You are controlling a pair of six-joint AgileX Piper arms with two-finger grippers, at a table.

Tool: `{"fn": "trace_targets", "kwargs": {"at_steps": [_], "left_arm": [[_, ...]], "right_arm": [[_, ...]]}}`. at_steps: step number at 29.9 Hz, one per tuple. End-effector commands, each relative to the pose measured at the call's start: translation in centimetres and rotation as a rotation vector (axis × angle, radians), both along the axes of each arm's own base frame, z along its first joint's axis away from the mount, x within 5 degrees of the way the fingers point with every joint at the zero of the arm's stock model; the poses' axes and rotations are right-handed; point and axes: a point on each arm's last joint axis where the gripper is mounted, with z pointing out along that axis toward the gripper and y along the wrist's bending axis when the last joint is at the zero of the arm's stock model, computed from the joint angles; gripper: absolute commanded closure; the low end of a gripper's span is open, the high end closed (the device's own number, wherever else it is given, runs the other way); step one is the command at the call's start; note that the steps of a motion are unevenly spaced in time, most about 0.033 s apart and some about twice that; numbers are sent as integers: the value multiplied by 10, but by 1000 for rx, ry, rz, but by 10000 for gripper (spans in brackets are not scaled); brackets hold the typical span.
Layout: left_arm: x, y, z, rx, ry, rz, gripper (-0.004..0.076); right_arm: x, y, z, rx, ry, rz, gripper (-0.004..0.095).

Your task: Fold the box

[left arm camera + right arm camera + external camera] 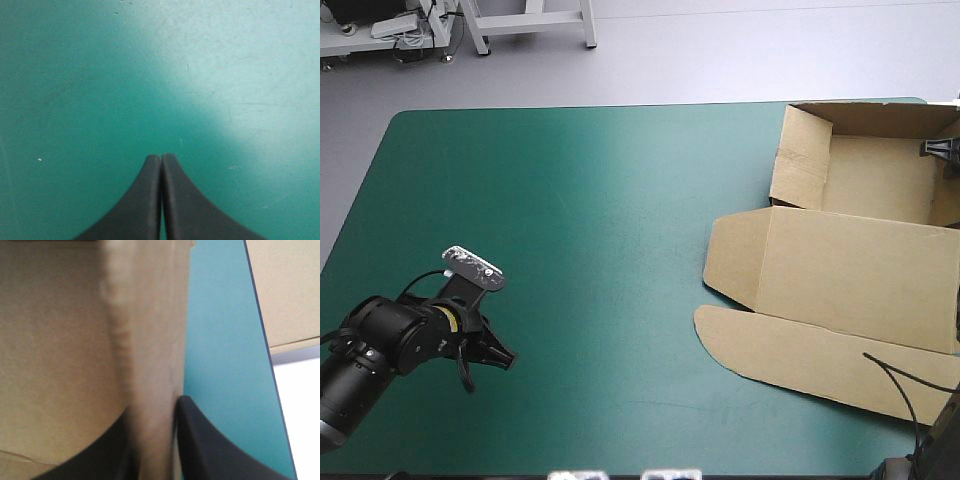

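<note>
The brown box [850, 270] lies at the table's right side. Its far part is an open tray [880, 175] with raised walls, and its lid and a long curved flap [800, 355] lie flat toward the front. My right gripper [942, 150] is at the tray's right wall. In the right wrist view, that gripper [155, 405] is opening around the upright board wall [145, 340], with one black finger [200, 440] on the outer side. My left gripper [505, 357] hovers over bare cover at the front left, far from the box. Seen from the left wrist, this gripper [161, 157] is shut and holds nothing.
The teal-green cover [580, 220] stretches bare from the box to the left edge. The tray stands close to the table's far right corner. In the right wrist view, more brown board [285, 290] shows past a strip of cover [220, 340].
</note>
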Motion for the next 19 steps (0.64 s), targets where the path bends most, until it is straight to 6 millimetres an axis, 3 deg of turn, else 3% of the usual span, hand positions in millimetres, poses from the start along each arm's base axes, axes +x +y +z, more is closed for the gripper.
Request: {"fn": "trace_targets", "kwargs": {"at_steps": [1, 5, 9, 12, 14, 16, 19], "left_arm": [[2, -1, 11, -22, -70, -6, 733], [2, -1, 11, -23, -72, -6, 733], [2, -1, 11, -24, -73, -7, 733], [2, -1, 11, -24, -73, -7, 733], [3, -1, 11, -27, -82, -8, 733], [4, -2, 12, -35, -99, -11, 733], [5, -3, 13, -44, -115, -12, 733]], "right_arm": [[-9, 2, 38, -36, -127, -10, 346], [-9, 0, 38, -35, -143, -60, 25], [-14, 3, 43, -22, -125, -70, 14], [-25, 11, 60, 0, -143, -57, 86], [-32, 17, 76, 8, -185, -52, 184], [-46, 31, 103, 48, -272, -30, 328], [-67, 58, 142, 158, -419, 42, 659]]}}
